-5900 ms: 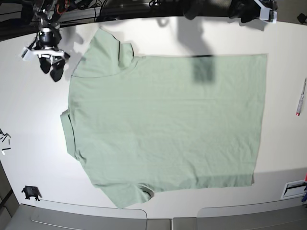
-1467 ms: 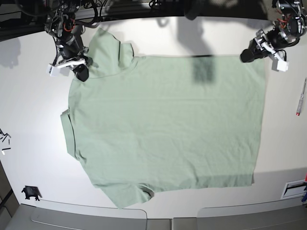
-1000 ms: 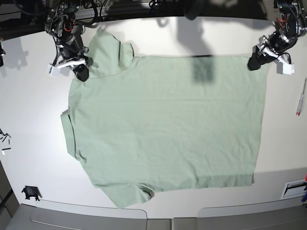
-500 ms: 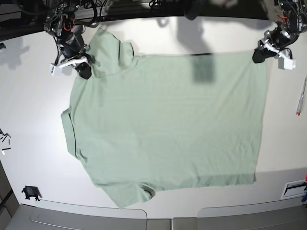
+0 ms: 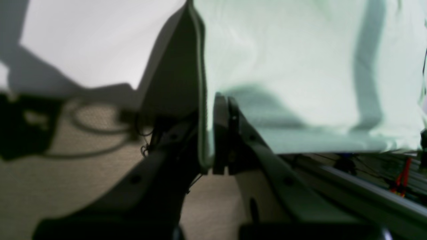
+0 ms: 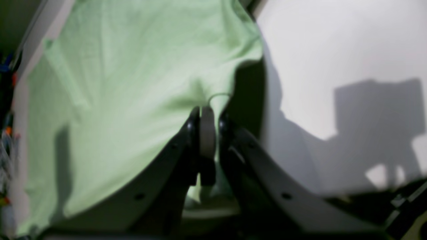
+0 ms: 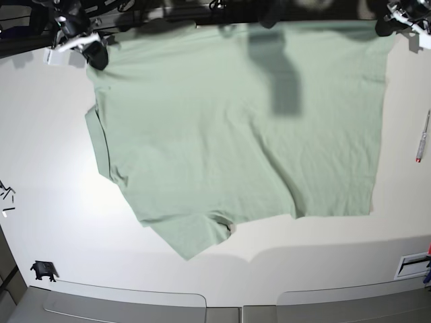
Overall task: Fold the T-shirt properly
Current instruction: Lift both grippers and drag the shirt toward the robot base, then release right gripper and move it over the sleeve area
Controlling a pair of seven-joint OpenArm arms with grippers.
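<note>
The pale green T-shirt (image 7: 236, 134) hangs raised along its far edge, while its near hem and lower sleeve still rest on the white table (image 7: 47, 141). My left gripper (image 7: 394, 23), at the top right of the base view, is shut on the shirt's hem corner. The left wrist view shows that gripper (image 5: 210, 133) pinching the folded hem of the T-shirt (image 5: 300, 66). At the top left, my right gripper (image 7: 95, 57) is shut on the shoulder by the far sleeve. In the right wrist view the gripper (image 6: 206, 133) clamps a bunch of T-shirt (image 6: 116, 100) fabric.
A pen (image 7: 422, 138) lies near the table's right edge. A small black part (image 7: 43, 270) sits at the front left, with small dark bits (image 7: 7, 195) on the left edge. A white tray (image 7: 412, 266) shows at the front right.
My left gripper has shut on the hem corner. Both grippers have risen and moved back, lifting the shirt's far edge and dragging the near part away from the front.
</note>
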